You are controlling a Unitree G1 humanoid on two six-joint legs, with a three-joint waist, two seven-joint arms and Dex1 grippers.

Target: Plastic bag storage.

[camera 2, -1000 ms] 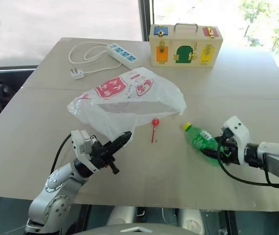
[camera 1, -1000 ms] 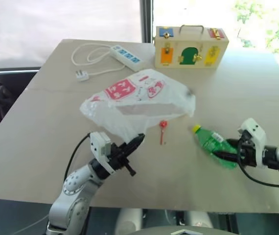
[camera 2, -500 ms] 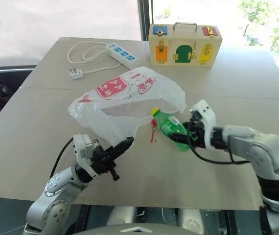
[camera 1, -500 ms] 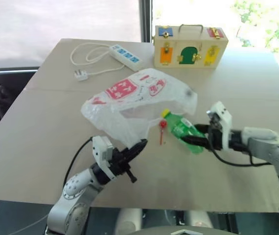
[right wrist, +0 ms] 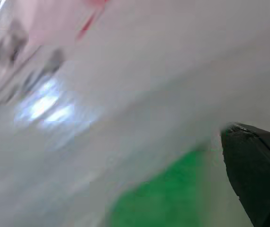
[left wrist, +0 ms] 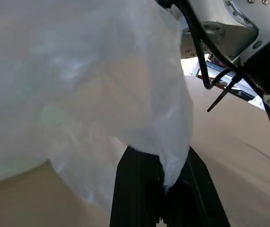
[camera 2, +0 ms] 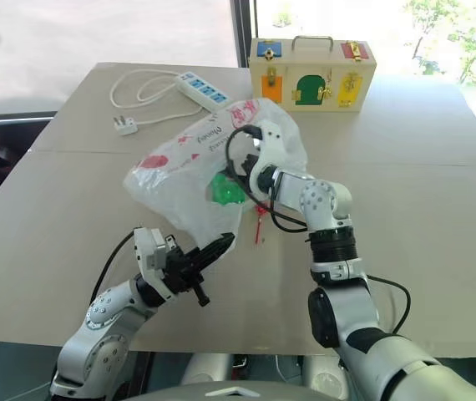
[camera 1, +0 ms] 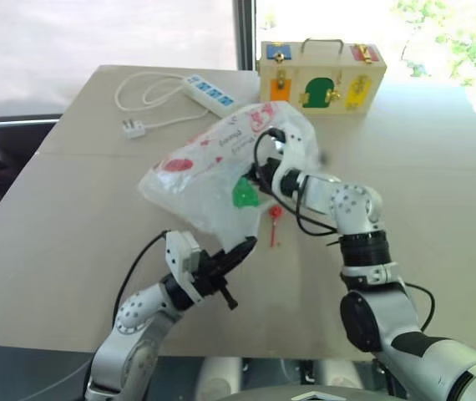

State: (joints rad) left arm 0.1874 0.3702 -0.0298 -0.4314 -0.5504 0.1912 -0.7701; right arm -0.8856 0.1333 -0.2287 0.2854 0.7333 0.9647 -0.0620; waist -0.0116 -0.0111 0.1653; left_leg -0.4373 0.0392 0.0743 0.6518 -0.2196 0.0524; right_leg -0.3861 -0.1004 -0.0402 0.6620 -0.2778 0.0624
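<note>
The plastic bag (camera 1: 196,180), thin translucent white with red print, lies crumpled at the table's middle. My left gripper (camera 1: 242,248) is shut on its near edge; in the left wrist view the film (left wrist: 102,94) is pinched between the black fingers (left wrist: 139,189). My right gripper (camera 1: 257,182) reaches into the bag's mouth from the right, seen through the film. A green bottle (camera 1: 244,194) shows inside the bag right at that gripper, and as a green blur (right wrist: 163,198) in the right wrist view. Whether it is still gripped I cannot tell.
A small red item (camera 1: 275,219) lies on the table just under the right wrist. A wooden box (camera 1: 321,75) with coloured doors stands at the far edge. A white power strip (camera 1: 213,93) and its plug (camera 1: 135,128) lie at the far left.
My right arm swung left and forward, carrying the green bottle from the table's right side into the bag's mouth. The bag bulged up. The left gripper kept its hold.
</note>
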